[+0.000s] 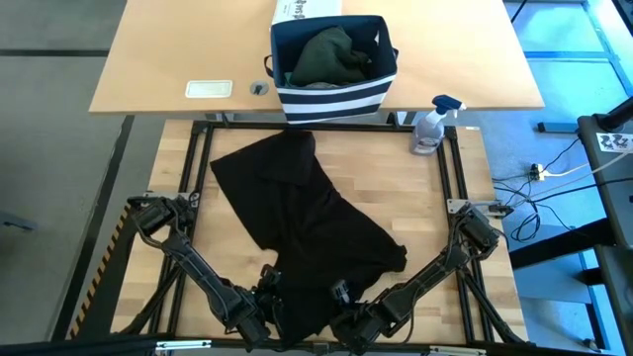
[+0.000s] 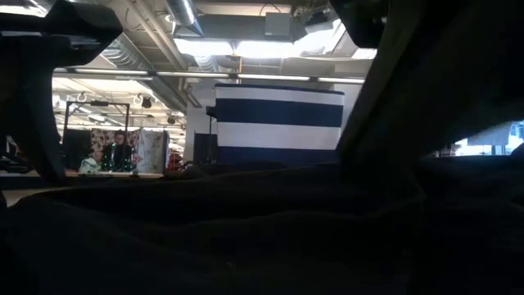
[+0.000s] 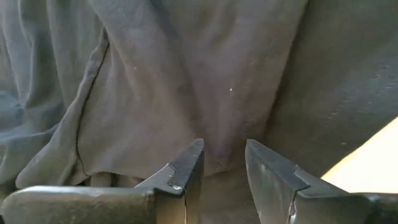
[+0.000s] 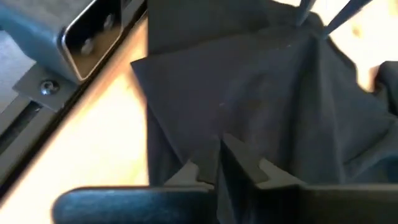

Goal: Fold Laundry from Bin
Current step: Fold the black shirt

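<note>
Bin (image 1: 334,97) held dark green laundry (image 1: 329,55); black garment (image 1: 302,213) covered bench (image 1: 465,183). Right gripper (image 4: 219,163) jaws clenched on black garment; left gripper (image 3: 224,163) jaws parted over it.

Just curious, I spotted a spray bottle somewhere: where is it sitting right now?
In the high view the spray bottle stands at the table's far right, just right of the striped bin.
</note>
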### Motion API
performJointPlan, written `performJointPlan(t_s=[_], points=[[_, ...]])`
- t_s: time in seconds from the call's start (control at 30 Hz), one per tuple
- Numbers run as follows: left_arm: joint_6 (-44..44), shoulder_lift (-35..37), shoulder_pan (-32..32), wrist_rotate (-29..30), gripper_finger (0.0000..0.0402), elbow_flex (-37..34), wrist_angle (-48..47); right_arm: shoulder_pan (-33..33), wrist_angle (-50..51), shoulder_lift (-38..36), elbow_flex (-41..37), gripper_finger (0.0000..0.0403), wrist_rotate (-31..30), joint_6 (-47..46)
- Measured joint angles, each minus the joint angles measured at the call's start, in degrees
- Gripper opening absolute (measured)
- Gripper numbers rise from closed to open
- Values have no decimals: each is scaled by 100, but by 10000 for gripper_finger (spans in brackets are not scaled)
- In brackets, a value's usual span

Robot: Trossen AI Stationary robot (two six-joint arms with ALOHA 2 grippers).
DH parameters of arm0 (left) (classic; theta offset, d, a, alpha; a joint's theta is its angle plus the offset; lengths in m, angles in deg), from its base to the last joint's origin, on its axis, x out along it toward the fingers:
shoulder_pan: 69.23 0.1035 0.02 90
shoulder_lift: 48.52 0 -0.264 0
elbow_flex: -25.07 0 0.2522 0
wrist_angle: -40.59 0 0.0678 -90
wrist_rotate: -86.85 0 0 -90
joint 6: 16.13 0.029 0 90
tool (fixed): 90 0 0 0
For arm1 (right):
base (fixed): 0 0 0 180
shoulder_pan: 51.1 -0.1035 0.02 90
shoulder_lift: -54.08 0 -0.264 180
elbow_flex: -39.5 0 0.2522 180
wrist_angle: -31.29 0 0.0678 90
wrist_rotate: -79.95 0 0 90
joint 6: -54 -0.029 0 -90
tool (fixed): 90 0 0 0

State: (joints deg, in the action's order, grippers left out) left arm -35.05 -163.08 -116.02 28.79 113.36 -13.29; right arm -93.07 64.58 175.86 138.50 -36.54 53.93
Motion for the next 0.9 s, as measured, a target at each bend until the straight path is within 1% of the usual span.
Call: performJointPlan(t_s=[0.07,0.23,0.33,0.4,0.5,0.63,0.77,0.83,0.9], points=[[2,0,-25,-6,113,0,12,-2,128,0,103,4,-147,2],[4,0,-72,-24,113,0,24,0,347,0,215,12,-374,5],[27,-1,-80,-20,113,0,24,0,618,0,215,14,-228,56],[74,0,-80,-17,113,0,24,0,820,0,215,24,-115,71],[151,-2,-68,-15,113,0,24,-6,1028,0,215,56,-5,126],[152,-2,-28,9,113,0,22,-4,1059,60,215,123,141,240],[149,-2,-19,11,113,0,23,-7,1110,227,211,186,-13,473],[146,-2,-24,9,113,0,20,-9,1087,265,208,204,-139,489],[146,-2,-25,9,113,0,17,-8,1057,276,208,210,-293,481]])
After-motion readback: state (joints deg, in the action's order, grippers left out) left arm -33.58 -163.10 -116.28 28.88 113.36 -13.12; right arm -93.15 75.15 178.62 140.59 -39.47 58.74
